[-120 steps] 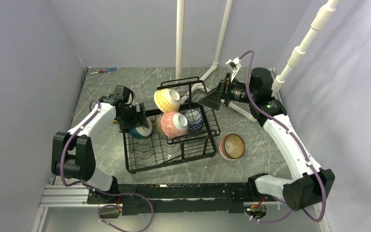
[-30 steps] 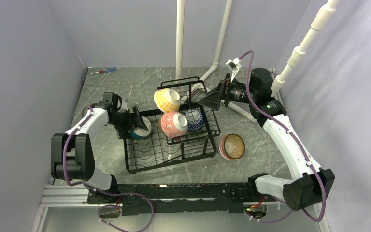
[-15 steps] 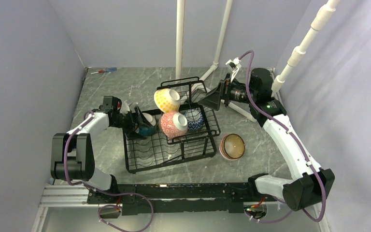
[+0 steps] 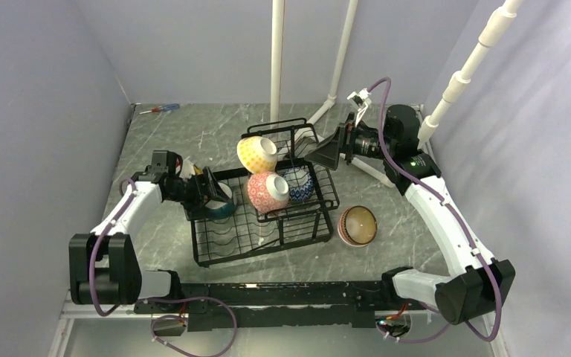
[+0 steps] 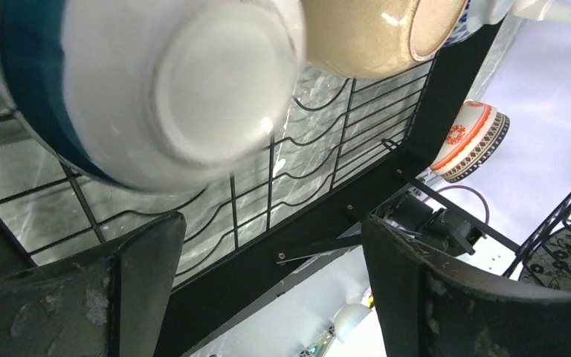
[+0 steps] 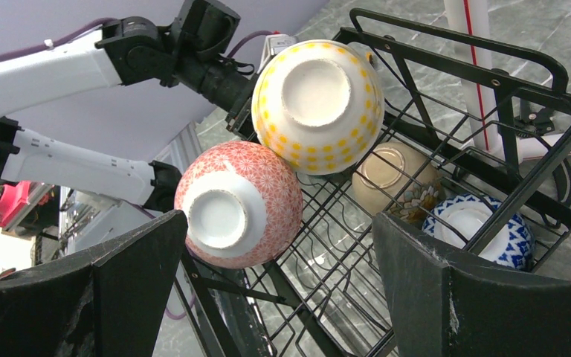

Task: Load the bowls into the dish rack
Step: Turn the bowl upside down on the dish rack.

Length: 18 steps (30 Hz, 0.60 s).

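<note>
The left gripper (image 4: 207, 190) sat at the rack's left edge with its jaws spread wide and nothing in them. The teal bowl (image 5: 156, 89) lay just past the fingertips, tipped over on the wires of the dish rack (image 4: 227, 232) with its white foot facing the wrist camera. That looked like the risky bit: if that arm swung sideways instead of backing straight out, a finger could probably clip the bowl and roll it off the tines. Whether the finger was actually touching it couldn't be told. Further right, the yellow dotted bowl (image 4: 256, 154) leaned on the upper tier's rim, and the pink patterned bowl (image 4: 268, 192) was propped just below it, both foot-out. The tan bowl (image 6: 394, 178) and the blue-white bowl (image 4: 297, 184) sat down in the basket. The right gripper (image 4: 326, 156) hovered by the rack's far right corner, jaws wide, also empty. The brown striped bowl (image 4: 357, 225) was the odd one out, upright on the table just beside the rack's right side, glossy and round, so likely slippery to pinch by the rim.
</note>
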{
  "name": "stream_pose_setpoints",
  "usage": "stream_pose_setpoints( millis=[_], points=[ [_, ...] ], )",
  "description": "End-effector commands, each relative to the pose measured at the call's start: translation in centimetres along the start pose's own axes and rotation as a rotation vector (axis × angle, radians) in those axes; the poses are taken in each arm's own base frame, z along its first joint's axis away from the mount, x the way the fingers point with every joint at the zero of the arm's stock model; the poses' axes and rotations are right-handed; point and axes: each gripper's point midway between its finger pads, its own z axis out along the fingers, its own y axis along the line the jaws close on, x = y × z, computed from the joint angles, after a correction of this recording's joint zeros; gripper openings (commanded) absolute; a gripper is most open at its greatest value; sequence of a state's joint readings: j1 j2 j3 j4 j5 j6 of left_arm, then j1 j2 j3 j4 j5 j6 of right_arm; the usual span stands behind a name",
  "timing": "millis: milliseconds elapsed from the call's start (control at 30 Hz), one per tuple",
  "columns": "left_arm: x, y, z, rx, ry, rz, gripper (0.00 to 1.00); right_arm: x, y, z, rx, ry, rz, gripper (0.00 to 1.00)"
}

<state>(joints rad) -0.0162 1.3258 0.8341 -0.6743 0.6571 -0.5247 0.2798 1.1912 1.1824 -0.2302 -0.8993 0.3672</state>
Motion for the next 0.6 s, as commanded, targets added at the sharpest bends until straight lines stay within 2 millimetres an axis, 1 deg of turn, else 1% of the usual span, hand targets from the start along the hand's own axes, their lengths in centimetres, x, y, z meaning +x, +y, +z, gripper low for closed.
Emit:
stream_pose_setpoints(
  millis=[0,100,167,333,433,567],
  points=[
    [0.3,0.0,-1.1,-0.021,-0.029,0.045,0.91,-1.1,0.9,-0.3,-0.024,-0.037,-0.058,1.0],
    [0.1,-0.9,-0.9,0.039,-0.04,0.055,0.85,-1.1,0.8,-0.3,-0.022,-0.037,-0.056,1.0],
    [0.2,-1.3,-0.5,0.06,-0.036,0.053,0.79,-1.0,0.7,-0.3,-0.017,-0.035,-0.056,1.0],
    [0.1,-0.8,0.8,0.019,-0.046,0.064,0.73,-0.9,0.4,-0.5,0.008,-0.038,-0.063,1.0],
    [-0.8,-0.4,1.5,-0.011,-0.082,0.062,0.68,-0.9,0.3,-0.6,0.019,-0.04,-0.065,1.0],
    [-2.5,0.4,1.6,-0.097,-0.148,0.094,0.63,-0.9,0.0,-0.8,0.047,-0.039,-0.072,1.0]
  ],
)
